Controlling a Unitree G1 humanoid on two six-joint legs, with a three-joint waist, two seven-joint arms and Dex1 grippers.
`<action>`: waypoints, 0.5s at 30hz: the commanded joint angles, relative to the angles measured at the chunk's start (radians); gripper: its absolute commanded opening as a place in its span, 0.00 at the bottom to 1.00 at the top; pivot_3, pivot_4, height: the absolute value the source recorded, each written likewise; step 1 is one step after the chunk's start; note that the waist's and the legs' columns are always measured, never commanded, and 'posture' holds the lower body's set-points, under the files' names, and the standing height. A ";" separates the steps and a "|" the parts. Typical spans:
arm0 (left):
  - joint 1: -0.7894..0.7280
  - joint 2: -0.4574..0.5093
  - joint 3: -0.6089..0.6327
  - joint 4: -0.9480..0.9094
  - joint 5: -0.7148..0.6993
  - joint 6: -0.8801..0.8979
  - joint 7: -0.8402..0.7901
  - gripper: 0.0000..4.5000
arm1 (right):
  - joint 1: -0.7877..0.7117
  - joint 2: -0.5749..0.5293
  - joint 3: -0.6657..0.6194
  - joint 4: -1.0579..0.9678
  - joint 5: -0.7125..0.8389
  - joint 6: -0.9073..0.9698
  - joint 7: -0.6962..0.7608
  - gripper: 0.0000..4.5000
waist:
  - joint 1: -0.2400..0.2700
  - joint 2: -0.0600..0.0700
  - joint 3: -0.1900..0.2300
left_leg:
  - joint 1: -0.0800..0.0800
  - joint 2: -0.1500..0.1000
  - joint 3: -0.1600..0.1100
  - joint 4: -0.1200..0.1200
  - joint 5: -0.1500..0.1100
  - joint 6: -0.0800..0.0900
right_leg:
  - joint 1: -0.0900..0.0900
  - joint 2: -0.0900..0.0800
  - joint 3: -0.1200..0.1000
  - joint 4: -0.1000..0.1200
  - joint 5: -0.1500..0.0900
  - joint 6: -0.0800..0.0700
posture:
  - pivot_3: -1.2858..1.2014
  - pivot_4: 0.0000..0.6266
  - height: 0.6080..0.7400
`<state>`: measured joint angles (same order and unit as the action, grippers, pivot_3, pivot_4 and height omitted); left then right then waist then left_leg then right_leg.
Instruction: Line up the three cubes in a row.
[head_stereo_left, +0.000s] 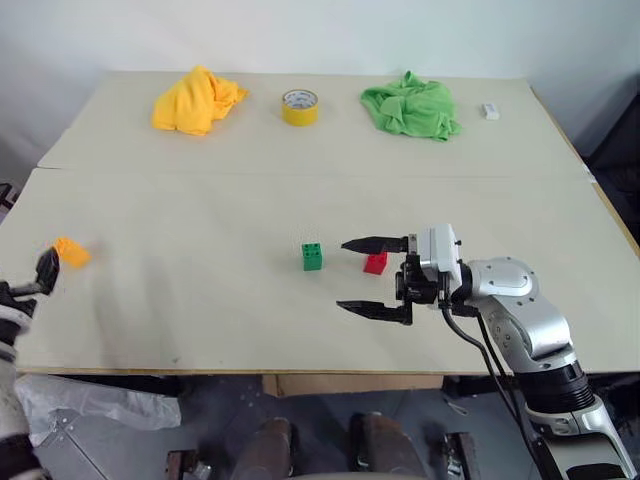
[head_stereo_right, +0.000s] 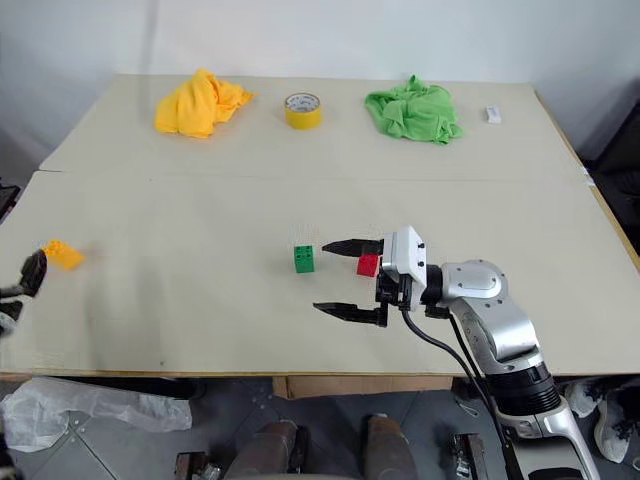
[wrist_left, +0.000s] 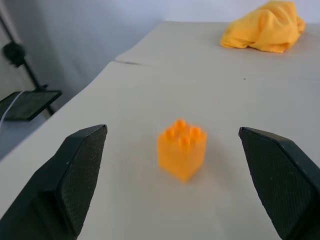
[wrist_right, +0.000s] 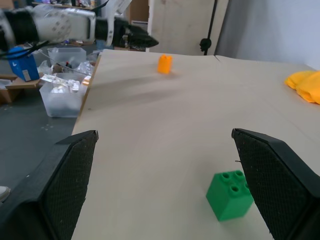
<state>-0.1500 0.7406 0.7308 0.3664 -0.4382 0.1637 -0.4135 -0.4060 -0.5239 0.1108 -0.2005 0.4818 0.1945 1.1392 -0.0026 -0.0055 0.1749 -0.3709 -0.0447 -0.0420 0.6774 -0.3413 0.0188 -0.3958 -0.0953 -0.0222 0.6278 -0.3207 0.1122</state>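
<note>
Notably, left gripper (wrist_left: 172, 165), jaws wide, faced orange cube (wrist_left: 181, 149) near table's (head_stereo_left: 200, 310) left edge; a nudge risked pushing it off. Right gripper (head_stereo_left: 362, 277) gaped empty.

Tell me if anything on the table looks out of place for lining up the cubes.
The orange cube sits alone near the table's left edge, far from the green cube and red cube, which stand close together mid-table. The open left gripper faces it. Nothing looks spilled or damaged.
</note>
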 joint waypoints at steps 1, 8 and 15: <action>-0.095 0.098 -0.068 0.233 0.056 -0.071 -0.114 1.00 | -0.005 -0.007 -0.022 -0.026 -0.001 -0.014 -0.012 1.00 | -0.002 0.000 0.000 | 0.000 0.000 0.000 -0.001 0.000 0.000 | 0.000 0.000 0.000 0.000 0.000 0.000 | 0.52 0.24 1.00; -0.362 0.219 -0.253 0.650 0.170 -0.151 -0.282 1.00 | -0.004 -0.015 -0.034 -0.047 -0.003 -0.002 -0.035 1.00 | -0.001 0.000 0.000 | -0.001 -0.001 0.000 -0.002 0.000 0.001 | -0.002 0.000 -0.003 0.001 0.000 0.000 | 0.52 0.24 1.00; -0.461 0.238 -0.336 0.822 0.239 -0.184 -0.307 0.96 | 0.032 -0.046 -0.060 -0.097 0.004 0.019 -0.068 1.00 | -0.003 0.000 0.000 | -0.004 -0.002 0.002 -0.002 -0.001 0.002 | -0.010 -0.002 -0.006 0.009 0.000 0.000 | 0.52 0.24 1.00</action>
<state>-0.6004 0.9443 0.3994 1.1798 -0.2132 -0.0042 -0.7055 -0.3749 -0.5586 0.0760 -0.2515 0.4703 0.2096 1.0786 -0.0052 -0.0059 0.1748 -0.3760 -0.0474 -0.0390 0.6759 -0.3426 0.0215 -0.4083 -0.0986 -0.0284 0.6408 -0.3206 0.1123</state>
